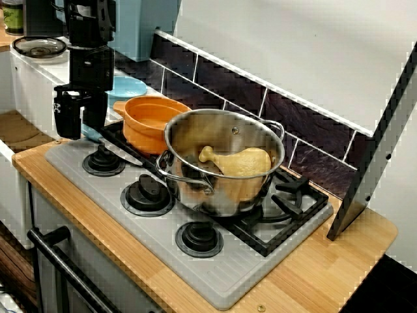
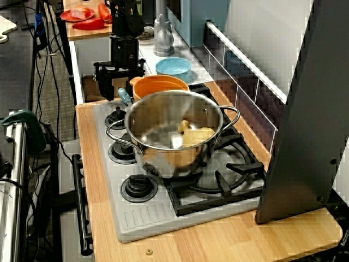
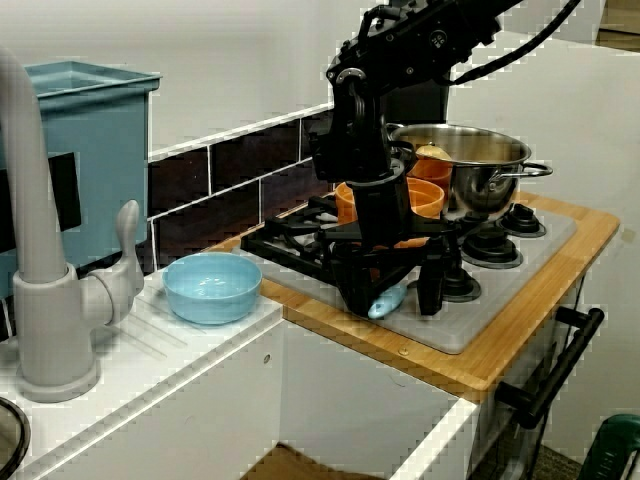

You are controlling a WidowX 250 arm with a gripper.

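Hovering low over the sink end of the grey stovetop, the gripper points straight down with its fingers spread wide, pinching nothing. A knife-like utensil with a light-blue handle lies on the stovetop between the fingers, closer to the one on the sink side; whether it touches that finger cannot be told. It is partly hidden in the front view. Just behind the gripper an orange pot sits on the black burner grate. Next to it, touching or nearly so, is a steel pot with a yellow toy drumstick inside. A light-blue bowl rests on the white counter by the faucet, apart from the gripper. Black knobs run along the stove's front edge.
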